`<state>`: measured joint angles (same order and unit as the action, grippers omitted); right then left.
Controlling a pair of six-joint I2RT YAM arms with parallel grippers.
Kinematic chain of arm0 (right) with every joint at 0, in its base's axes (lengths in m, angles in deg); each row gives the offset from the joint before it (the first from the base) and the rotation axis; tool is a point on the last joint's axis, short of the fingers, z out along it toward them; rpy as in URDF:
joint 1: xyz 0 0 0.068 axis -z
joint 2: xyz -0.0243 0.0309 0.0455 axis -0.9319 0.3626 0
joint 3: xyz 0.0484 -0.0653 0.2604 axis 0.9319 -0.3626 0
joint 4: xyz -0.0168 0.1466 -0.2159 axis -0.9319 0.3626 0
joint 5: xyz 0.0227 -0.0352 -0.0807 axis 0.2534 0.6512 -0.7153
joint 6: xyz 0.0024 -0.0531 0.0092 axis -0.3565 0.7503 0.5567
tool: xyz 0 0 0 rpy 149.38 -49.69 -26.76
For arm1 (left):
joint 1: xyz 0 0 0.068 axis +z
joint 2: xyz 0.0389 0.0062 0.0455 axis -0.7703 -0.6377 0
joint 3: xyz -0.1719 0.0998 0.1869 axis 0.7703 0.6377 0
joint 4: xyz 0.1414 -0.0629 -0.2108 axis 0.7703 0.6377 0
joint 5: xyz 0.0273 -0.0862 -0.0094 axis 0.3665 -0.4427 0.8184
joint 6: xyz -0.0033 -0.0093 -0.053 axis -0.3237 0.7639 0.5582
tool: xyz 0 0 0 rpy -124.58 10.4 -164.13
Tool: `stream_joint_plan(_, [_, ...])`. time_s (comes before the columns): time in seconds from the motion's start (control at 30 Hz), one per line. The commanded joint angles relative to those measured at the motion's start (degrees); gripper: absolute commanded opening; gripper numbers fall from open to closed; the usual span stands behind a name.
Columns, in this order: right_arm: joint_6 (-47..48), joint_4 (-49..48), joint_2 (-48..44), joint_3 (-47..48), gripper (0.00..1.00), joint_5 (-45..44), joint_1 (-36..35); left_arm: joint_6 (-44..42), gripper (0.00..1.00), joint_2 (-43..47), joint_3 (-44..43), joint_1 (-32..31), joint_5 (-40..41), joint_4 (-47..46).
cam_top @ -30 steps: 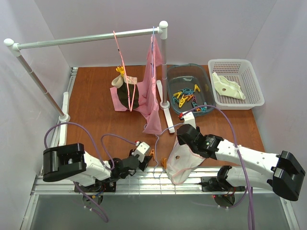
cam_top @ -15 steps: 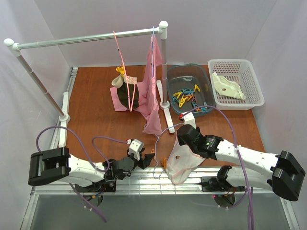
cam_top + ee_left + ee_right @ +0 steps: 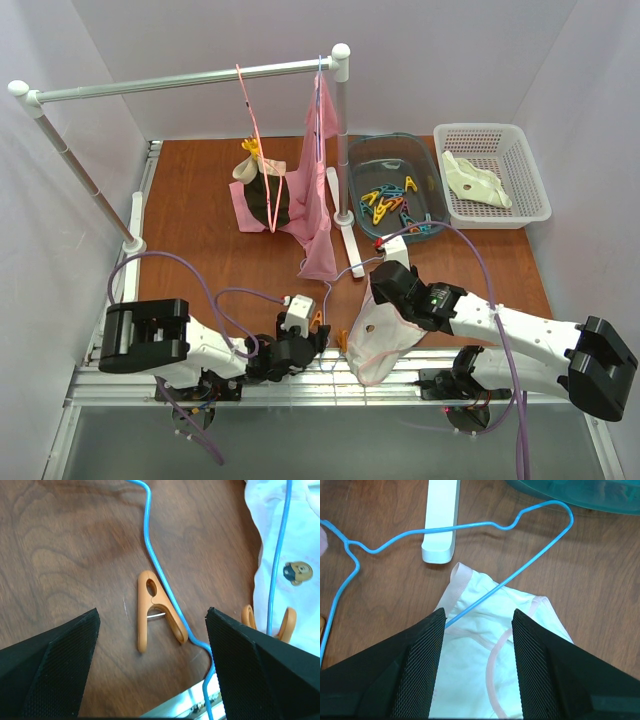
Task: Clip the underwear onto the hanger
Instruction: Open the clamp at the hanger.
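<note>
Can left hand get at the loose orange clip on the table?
Likely yes: the left hand is open, straddling the orange clip, with nothing over it. The hanger wire lies against it, though.

The black fingers of the pincer [image 3: 479, 614] stand apart, and the underwear [image 3: 485, 655] lies between them on the brown counter [image 3: 600, 605]. The wire of the blue hanger [image 3: 470, 526] crosses the fabric. Ahead of the pincer is a white rack foot [image 3: 440, 520], and ahead to the right a teal tub [image 3: 580, 495].
</note>
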<state>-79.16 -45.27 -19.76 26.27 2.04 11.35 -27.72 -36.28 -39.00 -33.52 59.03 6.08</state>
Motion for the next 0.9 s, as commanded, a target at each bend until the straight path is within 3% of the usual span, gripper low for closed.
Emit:
stream_joint_plan(0.0, [0.10,-1.19,-1.21,-0.91,0.48,-0.11,0.17,5.03,0.78,-2.15,-2.89,-1.18,6.05,7.30])
stream_joint_plan(0.1, [0.18,-1.19,-1.21,-0.99,0.49,-0.11,0.34,6.00,0.74,-3.64,-3.33,-1.88,5.79,7.39])
stream_joint_plan(0.3, [0.10,-1.37,-1.64,-1.34,0.48,0.24,0.34,11.35,0.54,-4.35,-5.00,-4.08,6.84,13.88])
stream_joint_plan(0.57, [0.10,-1.37,-1.91,-1.43,0.49,0.59,0.43,11.80,0.47,-4.35,-4.30,-5.14,7.11,15.74])
stream_joint_plan(0.77, [0.10,-1.45,-2.26,-1.61,0.49,0.59,0.43,4.08,0.47,-1.19,1.14,-5.22,6.41,4.27])
stream_joint_plan(0.87, [0.10,-1.45,-2.61,-1.78,0.49,0.77,0.43,1.96,0.41,1.35,3.17,-5.14,5.53,2.03])
